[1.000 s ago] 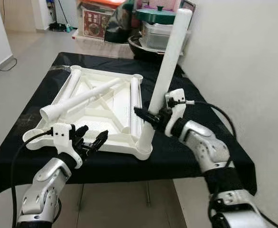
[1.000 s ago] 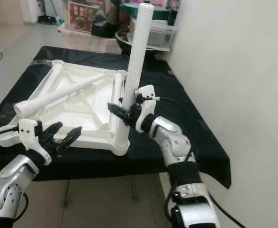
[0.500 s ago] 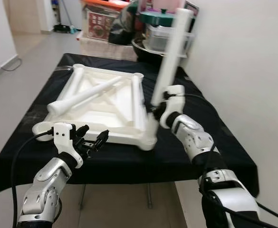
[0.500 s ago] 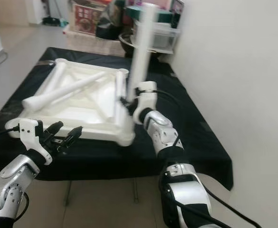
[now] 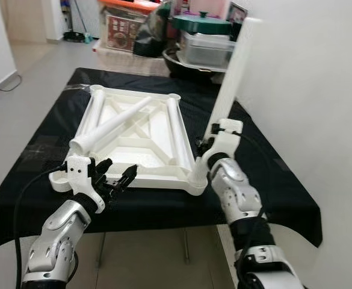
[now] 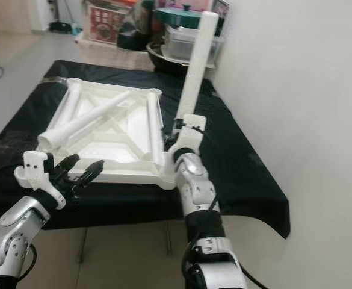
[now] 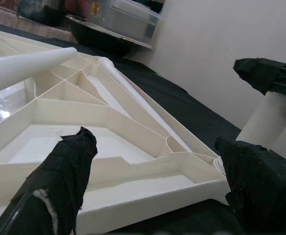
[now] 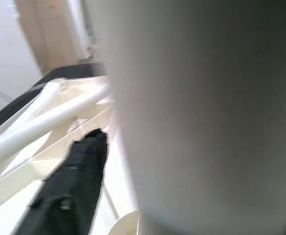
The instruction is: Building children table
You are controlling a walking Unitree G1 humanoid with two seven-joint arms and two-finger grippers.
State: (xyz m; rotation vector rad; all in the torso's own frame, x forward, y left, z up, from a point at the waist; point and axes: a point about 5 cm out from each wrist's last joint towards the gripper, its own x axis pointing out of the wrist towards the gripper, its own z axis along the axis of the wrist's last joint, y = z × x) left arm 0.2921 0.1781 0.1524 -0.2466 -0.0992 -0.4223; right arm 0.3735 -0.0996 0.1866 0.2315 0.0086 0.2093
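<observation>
Table leg [image 5: 230,78] stands tilted in the near-right corner socket of the upturned tabletop [image 5: 136,129], right gripper [image 5: 204,144] clamped low on it, left gripper [image 5: 117,178] spread; looks light, rigid, slick plastic, best held near its base

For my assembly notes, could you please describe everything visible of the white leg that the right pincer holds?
The white leg is a long, smooth tube that looks like plastic. It tilts toward the wall, its lower end at the near right corner socket of the upturned tabletop. The right pincer grips it low down; I cannot tell if it is fully seated.
</observation>
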